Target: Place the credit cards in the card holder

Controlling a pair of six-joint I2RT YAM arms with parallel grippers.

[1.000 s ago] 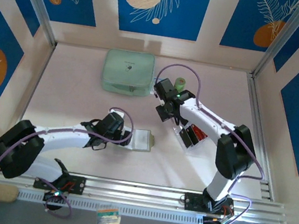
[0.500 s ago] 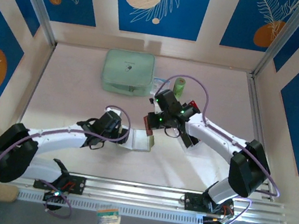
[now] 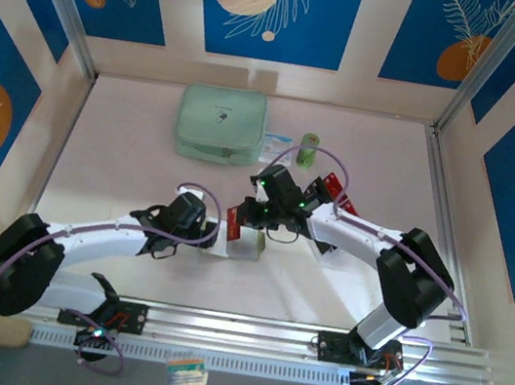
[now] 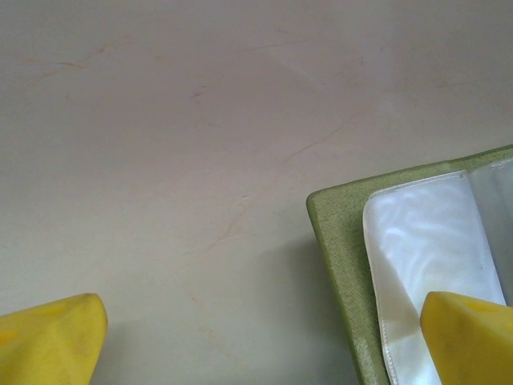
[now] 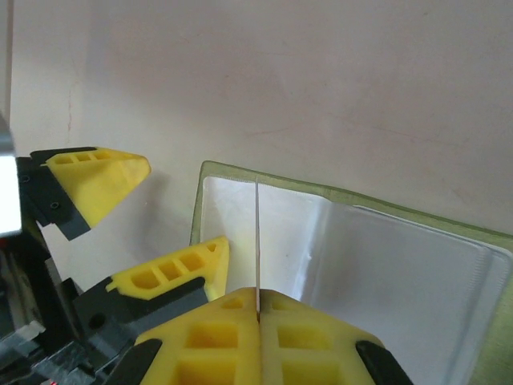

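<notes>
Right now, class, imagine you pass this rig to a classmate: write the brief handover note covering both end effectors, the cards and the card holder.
Left end effector: open, holding nothing, one finger over the card holder.
Right end effector: shut on one credit card, edge-down above the open holder.
Done: no card visible in the sleeves yet.
Left: slot this card, then fetch the red cards beside the right arm.
</notes>
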